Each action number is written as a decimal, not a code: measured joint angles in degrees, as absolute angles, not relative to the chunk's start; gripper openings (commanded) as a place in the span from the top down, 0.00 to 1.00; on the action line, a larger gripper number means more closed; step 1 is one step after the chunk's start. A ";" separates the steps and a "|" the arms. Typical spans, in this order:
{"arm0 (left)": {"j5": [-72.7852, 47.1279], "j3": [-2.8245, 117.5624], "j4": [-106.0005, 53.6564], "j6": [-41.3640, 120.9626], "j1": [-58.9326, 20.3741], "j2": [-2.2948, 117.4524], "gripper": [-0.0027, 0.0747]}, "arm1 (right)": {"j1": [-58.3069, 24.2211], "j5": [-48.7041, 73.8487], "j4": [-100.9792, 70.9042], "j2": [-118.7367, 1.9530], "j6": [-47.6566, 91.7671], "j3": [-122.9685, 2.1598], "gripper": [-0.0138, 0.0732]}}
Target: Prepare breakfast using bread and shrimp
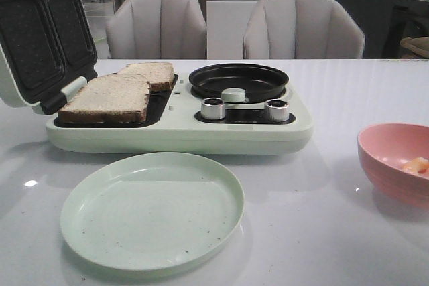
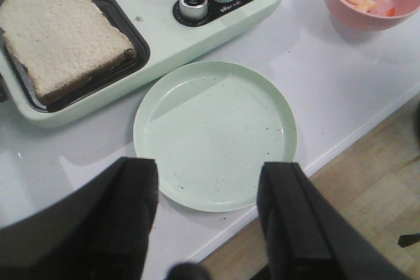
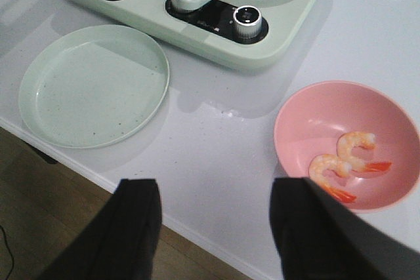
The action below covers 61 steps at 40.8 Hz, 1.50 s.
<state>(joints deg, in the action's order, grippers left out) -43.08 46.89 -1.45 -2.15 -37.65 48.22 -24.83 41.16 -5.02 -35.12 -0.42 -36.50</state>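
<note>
Worktop (image 1: 348, 98): white, glossy. Near edge visible in both wrist views, wooden floor beyond it. Open surface between the pale green plate (image 1: 153, 209) and the pink bowl (image 1: 395, 162), and to the right of the breakfast maker (image 1: 179, 135).

Breakfast maker: pale green, set toward the rear left of the worktop, lid (image 1: 41, 38) raised and leaning back at the left. Left bay holds the bread (image 1: 107, 97); right bay holds a round black pan (image 1: 238, 80); two silver knobs (image 1: 213, 108) in front of the pan.

Plate: bare, finely speckled, just in front of the breakfast maker, close to the near edge.

Bread: two slices, pale beige crumb with dark brown crust, lying flat on the dark grill plate, the front slice overlapping the rear one.

Shrimp (image 3: 354, 149): two curled pieces, pale orange-pink and white with red tails, lying side by side in the pink bowl at the right of the worktop, near the near edge.

Left claw (image 2: 209, 218): fingers apart, holding nothing, above the near rim of the plate; bread well apart from it, beyond the plate.

Right claw (image 3: 216, 227): fingers apart, holding nothing, above the near edge between plate and bowl; shrimp near its right finger (image 3: 312, 227), not touching.
</note>
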 measured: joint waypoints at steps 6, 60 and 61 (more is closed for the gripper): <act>-42.93 46.89 -1.45 -2.15 -37.65 48.22 0.45 | -24.83 41.16 -5.02 -35.12 -0.42 -36.50 0.30; -51.98 60.25 -4.53 6.41 2.16 74.73 0.84 | -24.83 41.16 -5.02 -35.12 -0.42 -36.50 0.30; -51.86 60.63 -5.55 7.51 3.90 75.28 0.84 | -24.83 41.16 -5.02 -35.12 -0.42 -36.50 0.30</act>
